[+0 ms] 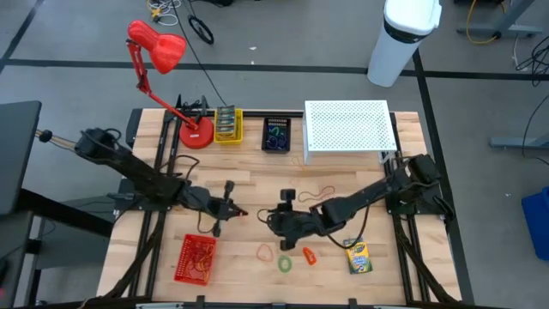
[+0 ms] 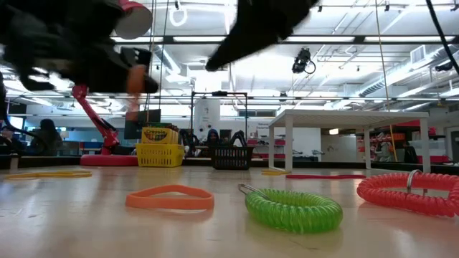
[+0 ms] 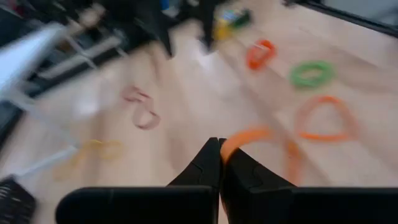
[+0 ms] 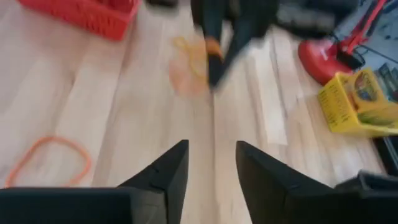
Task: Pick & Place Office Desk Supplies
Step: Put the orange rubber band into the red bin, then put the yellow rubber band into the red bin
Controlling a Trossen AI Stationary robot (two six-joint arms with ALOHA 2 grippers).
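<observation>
In the low view both arms are dark blurs cut off by the top edge, and the red coil [image 2: 412, 192] runs off the right edge. The left wrist view is smeared: an orange band [image 3: 258, 140] rises from between the shut left gripper [image 3: 221, 163] fingers, its far end lost in blur, but the pink loop [image 3: 142, 109] beyond it can still be made out. In the right wrist view the yellow basket [image 4: 357, 102] is clipped by the edge, and the other arm past the right gripper [image 4: 212, 168] is too blurred to read.
</observation>
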